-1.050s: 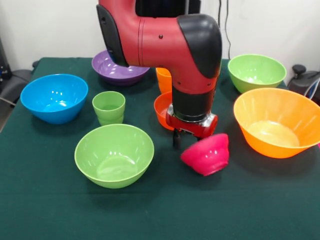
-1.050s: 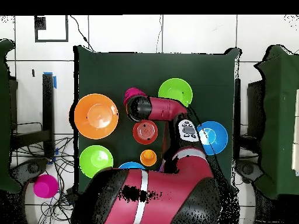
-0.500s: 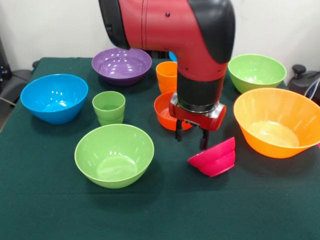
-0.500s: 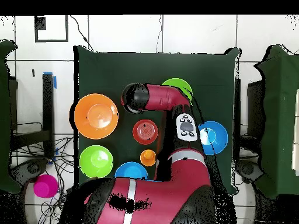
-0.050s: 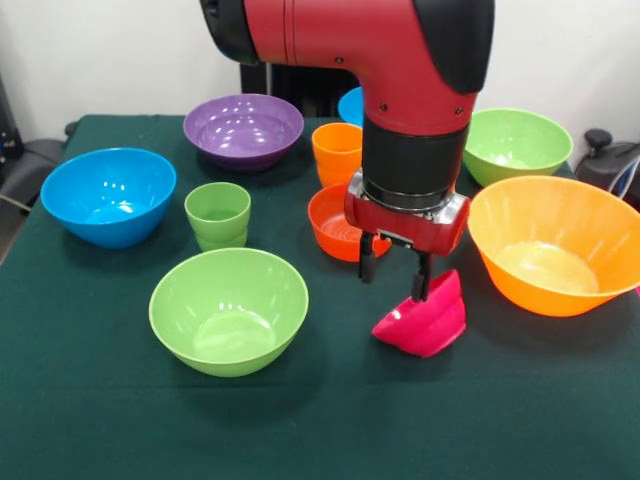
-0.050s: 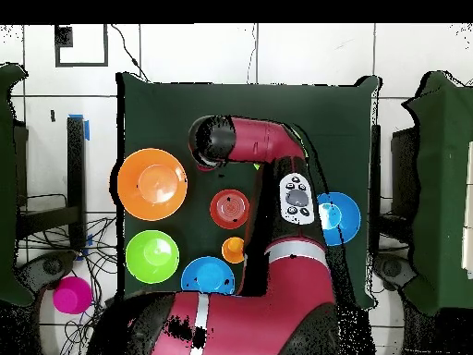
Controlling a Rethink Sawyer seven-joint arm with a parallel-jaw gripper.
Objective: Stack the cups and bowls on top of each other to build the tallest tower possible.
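Magenta bowl [image 5: 424, 317] lies tipped on its side on the green cloth [image 5: 90, 400], rim facing up and away, just in front of the gripper [image 5: 395, 276]. One black finger [image 5: 421, 283] reaches down to its upper rim and the other [image 5: 367, 268] hangs clear to the side, so the fingers are spread and grip nothing. The tilt looks like the result of a rim being pressed or nudged, not a stable resting pose. Just behind sit the small orange-red bowl [image 5: 335, 222] and the orange cup [image 5: 337, 152]. The light green cup [image 5: 218, 215] stands farther off beside a light green bowl [image 5: 228, 310]. The large orange bowl [image 5: 555, 243] is close on the other side. All are glossy, thin-walled plastic, round and smooth, likely slippery to pinch. Nothing is stacked yet.
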